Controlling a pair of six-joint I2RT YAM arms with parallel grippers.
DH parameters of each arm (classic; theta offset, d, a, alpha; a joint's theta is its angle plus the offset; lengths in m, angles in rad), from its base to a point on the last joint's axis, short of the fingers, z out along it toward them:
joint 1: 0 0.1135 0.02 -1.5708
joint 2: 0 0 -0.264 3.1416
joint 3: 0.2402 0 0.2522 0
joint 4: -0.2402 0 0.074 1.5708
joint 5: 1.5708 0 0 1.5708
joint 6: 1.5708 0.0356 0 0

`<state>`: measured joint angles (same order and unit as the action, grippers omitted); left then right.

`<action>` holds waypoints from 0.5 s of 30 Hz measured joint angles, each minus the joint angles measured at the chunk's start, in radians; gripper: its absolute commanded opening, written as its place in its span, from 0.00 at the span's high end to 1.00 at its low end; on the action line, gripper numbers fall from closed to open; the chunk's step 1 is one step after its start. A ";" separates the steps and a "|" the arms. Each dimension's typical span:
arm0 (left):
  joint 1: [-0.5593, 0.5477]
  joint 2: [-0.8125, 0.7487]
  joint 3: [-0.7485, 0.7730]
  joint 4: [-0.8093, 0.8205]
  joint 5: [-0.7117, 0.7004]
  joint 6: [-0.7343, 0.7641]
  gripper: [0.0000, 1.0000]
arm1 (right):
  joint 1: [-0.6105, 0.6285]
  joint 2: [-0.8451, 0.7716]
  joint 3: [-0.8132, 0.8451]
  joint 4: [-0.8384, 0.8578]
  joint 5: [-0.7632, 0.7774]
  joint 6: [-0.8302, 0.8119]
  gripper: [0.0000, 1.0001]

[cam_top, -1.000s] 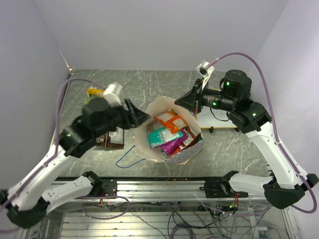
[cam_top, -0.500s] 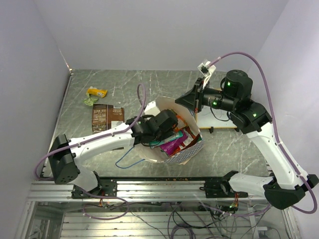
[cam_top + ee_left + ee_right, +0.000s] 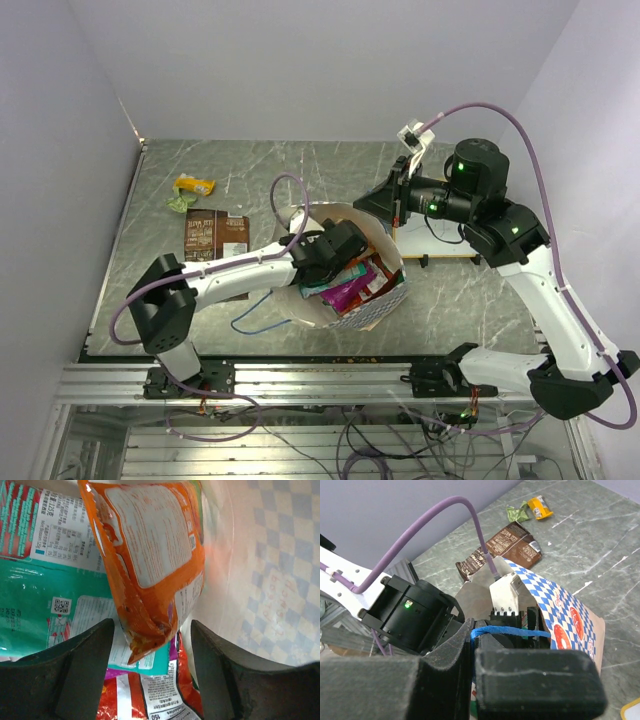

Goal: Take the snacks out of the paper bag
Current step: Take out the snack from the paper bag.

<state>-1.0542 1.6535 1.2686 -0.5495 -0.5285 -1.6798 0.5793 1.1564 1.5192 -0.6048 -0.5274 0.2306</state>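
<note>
Hanging inside the paper bag (image 3: 335,213), the left gripper (image 3: 152,627) is held open astride an orange packet (image 3: 150,555) (a gap shows beside it), a teal packet (image 3: 45,605) lying beneath. The blue cord handle (image 3: 510,630) is pinched by the closed right gripper (image 3: 472,641).

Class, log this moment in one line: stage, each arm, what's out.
stage: picking inside paper bag | left gripper: jaws open around orange packet | right gripper: shut on cord handle | out: yellow packet, green packet, brown packet

Glossy plastic film wraps the orange packet (image 3: 150,565); the paper bag (image 3: 260,580) is matt paper; the tabletop (image 3: 250,165) looks smooth, marbled; left claw (image 3: 152,626) matt black plastic
</note>
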 measured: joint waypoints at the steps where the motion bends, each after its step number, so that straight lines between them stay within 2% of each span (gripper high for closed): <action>1: 0.004 0.009 0.000 0.005 -0.010 -0.010 0.30 | 0.000 0.002 0.001 -0.003 0.000 0.000 1.00; 2: 0.006 0.015 0.000 0.007 -0.016 -0.013 0.34 | 0.000 0.003 0.001 -0.004 0.000 0.000 1.00; 6: 0.017 0.033 0.002 0.015 -0.046 -0.006 0.60 | 0.000 0.006 0.002 -0.006 -0.002 0.000 1.00; 10: 0.024 0.032 0.002 0.046 -0.055 0.013 0.72 | 0.000 0.006 0.002 -0.007 -0.001 0.000 1.00; 15: 0.026 0.002 -0.021 0.103 -0.045 0.040 0.84 | 0.000 0.006 0.002 -0.007 -0.002 -0.002 1.00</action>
<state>-1.0283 1.6558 1.2480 -0.4461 -0.5732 -1.6398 0.5793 1.1625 1.5208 -0.6121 -0.5289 0.2291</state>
